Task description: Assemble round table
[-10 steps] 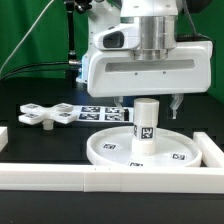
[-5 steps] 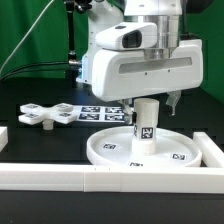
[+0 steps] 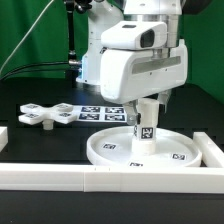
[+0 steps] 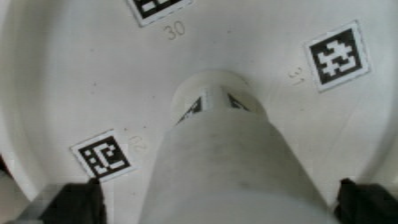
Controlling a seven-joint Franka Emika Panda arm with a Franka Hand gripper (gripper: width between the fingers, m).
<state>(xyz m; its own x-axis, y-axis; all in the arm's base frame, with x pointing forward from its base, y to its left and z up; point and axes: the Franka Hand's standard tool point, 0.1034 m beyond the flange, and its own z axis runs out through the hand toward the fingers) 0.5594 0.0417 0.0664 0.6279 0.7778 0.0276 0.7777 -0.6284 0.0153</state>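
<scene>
The large rimmed round disc [image 3: 110, 148] lies on the black table. The short thick cylinder leg [image 3: 146, 128] stands upright on its middle. The disc [image 4: 71, 70] and the leg [image 4: 222, 140] also fill the wrist view. My gripper [image 3: 146, 106] is low over the leg's top, one finger on each side. In the wrist view the gripper [image 4: 222, 208] is open, with a dark finger [image 4: 75, 203] on each side and a gap to the leg. The flat cross-shaped foot [image 3: 45, 113] lies apart at the exterior view's left.
The marker board [image 3: 98, 112] lies behind the disc. Long white bars fence the area: one along the front [image 3: 100, 180], one at the exterior view's right [image 3: 212, 150], one at its left [image 3: 4, 135]. Cables hang behind the arm.
The gripper has stayed over the leg and the hand has turned about its vertical axis. The leg, disc and foot have not moved.
</scene>
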